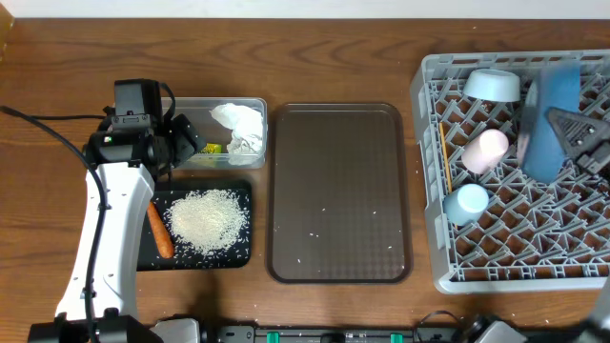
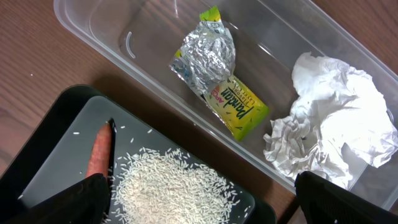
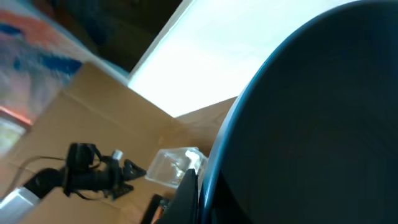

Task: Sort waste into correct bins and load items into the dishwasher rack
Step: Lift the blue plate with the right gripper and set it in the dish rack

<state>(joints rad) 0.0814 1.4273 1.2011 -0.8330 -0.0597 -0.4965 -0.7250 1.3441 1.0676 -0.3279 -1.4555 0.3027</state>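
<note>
The right gripper (image 1: 562, 129) is clenched on the rim of the dark blue plate (image 1: 551, 93). The plate stands nearly on edge over the grey dishwasher rack (image 1: 496, 262).

The main risk, as a judgement, is the thin grip. It holds the rim only, so the plate may swing or slip out if it is lowered fast or meets a lattice wall. The plate could also knock the 3 things just to the left of this gripper: the pale bowl (image 1: 493, 86), the pink cup (image 1: 486, 151) and the light blue cup (image 1: 467, 202). The single chopstick lies further left, along the rack wall. In the right wrist view the plate is a big, smooth, dark curve that fills most of the picture (whether it touches the rack cannot be told).

The left gripper (image 1: 189, 143) is released, with its jaws wide and nothing between them. Ahead of it is the clear tub (image 2: 93, 25) with the crumpled white paper (image 2: 329, 118) and the foil wrapper (image 2: 214, 62). Nearer to its fingers, the black tray (image 2: 50, 130) holds the rice (image 2: 174, 186) and the carrot (image 2: 99, 152). A few grains lie on the brown tray (image 1: 338, 152) between the 2 arms, and these could be forgotten.
</note>
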